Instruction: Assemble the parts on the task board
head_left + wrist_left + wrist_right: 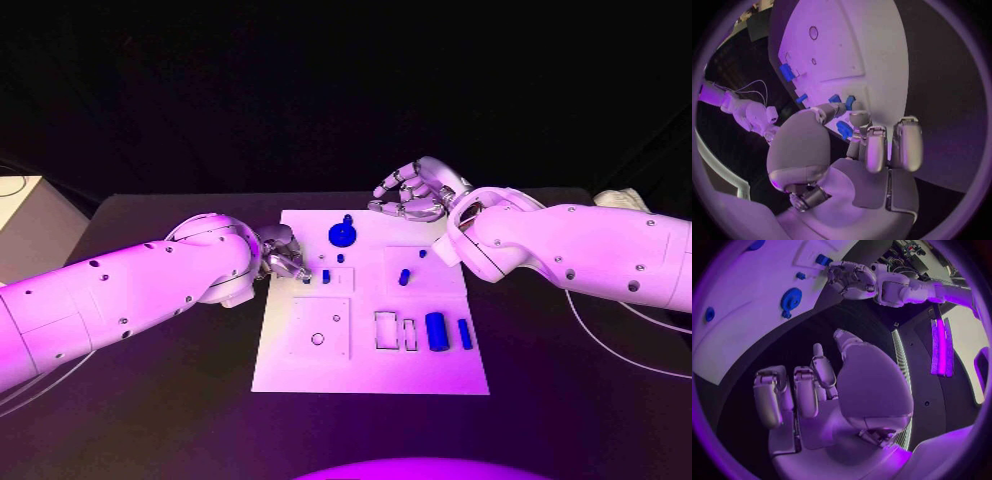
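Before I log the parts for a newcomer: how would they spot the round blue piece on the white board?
Start at the white rectangular task board in the middle of the black table. Go to its far edge, close beside the right silver hand. The round blue disc-shaped part lies there; its neighbours are small slim pegs and bars.

White task board (289,370) on black table (173,400) — blue parts (436,331), silver hands (408,190).
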### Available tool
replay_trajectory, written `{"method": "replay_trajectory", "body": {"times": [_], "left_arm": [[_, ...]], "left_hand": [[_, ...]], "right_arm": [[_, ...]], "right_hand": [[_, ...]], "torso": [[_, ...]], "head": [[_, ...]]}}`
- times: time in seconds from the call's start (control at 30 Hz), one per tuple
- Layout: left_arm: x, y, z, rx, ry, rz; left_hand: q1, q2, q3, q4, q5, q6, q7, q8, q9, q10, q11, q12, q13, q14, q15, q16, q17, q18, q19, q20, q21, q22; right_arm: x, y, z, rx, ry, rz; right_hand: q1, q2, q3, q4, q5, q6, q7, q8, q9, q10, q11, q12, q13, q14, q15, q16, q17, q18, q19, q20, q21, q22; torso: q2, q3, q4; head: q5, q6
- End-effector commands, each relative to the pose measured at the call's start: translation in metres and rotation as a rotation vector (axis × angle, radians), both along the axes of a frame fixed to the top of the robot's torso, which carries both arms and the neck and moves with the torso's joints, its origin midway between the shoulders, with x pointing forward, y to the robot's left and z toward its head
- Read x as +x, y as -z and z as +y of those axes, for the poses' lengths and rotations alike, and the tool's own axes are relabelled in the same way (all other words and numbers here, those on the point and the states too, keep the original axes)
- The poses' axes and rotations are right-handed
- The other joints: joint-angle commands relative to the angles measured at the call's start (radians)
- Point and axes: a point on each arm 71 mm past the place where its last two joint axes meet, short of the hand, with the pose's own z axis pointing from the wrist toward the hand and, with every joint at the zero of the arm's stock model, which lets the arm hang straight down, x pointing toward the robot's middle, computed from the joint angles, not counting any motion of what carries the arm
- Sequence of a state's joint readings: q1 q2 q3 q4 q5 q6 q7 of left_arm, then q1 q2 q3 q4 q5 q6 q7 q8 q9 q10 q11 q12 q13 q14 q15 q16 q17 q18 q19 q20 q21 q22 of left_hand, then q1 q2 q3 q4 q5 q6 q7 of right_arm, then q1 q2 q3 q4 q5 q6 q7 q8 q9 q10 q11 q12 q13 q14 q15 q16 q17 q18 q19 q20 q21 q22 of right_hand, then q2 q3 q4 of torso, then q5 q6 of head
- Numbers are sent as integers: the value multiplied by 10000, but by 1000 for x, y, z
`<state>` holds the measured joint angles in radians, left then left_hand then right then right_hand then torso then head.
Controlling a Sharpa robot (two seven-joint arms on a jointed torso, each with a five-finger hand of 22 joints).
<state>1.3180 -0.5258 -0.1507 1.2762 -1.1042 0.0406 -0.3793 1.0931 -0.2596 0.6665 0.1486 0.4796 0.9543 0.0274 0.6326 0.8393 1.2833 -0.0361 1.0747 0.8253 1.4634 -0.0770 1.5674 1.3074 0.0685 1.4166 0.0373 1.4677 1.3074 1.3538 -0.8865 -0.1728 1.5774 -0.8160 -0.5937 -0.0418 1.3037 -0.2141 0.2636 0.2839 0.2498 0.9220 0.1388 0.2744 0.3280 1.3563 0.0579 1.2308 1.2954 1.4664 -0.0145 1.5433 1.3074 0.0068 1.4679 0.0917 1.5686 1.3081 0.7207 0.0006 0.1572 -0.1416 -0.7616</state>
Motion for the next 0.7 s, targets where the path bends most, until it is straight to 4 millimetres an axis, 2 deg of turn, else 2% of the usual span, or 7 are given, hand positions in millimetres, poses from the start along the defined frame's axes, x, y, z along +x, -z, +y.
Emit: {"method": "replay_trajectory", "body": {"times": [0.03, 0.47, 0.7], "left_arm": [[-1, 5, 1, 59, -162, 147], [1, 4, 4, 13, -490, 29], [2, 4, 9, 17, -705, -38]], "left_hand": [[-128, 28, -258, 194, -45, 102, 25, -65, -33, -72, 10, -4, 1, 1074, -58, 34, 2634, -160, -51, -56, -77, 482], [-200, -18, -1827, 1347, -78, 168, 76, -143, -170, -166, 55, -4, -3, 1074, -27, 34, 2634, -150, -67, -31, -139, 438], [-291, 1, -2071, 1438, -134, 174, 90, -166, -197, -174, 67, -8, -10, 1074, -17, 34, 2634, -149, -68, -26, -147, 434]], "right_arm": [[-1, 0, 1, -34, -192, -48], [0, 0, 1, -35, -173, -62], [0, 0, 1, -36, -162, -66]], "right_hand": [[-56, 21, -75, 3, 57, -57, -7, 46, 9, -68, -28, -31, -5, 911, -26, -34, 2123, -68, 1029, -44, 22, 2627], [-50, 13, -80, -4, 57, -63, -7, 47, 12, -80, -29, -50, -19, 908, -26, -42, 2110, -68, 1029, -44, 22, 2627], [-50, 13, -80, -4, 57, -63, -7, 47, 12, -80, -29, -50, -19, 908, -26, -42, 2110, -68, 1029, -44, 22, 2627]], "torso": [[6, 1, 0], [11, -7, -1], [11, -9, -1]], "head": [[-5, 1], [-22, 9], [-27, 20]]}}
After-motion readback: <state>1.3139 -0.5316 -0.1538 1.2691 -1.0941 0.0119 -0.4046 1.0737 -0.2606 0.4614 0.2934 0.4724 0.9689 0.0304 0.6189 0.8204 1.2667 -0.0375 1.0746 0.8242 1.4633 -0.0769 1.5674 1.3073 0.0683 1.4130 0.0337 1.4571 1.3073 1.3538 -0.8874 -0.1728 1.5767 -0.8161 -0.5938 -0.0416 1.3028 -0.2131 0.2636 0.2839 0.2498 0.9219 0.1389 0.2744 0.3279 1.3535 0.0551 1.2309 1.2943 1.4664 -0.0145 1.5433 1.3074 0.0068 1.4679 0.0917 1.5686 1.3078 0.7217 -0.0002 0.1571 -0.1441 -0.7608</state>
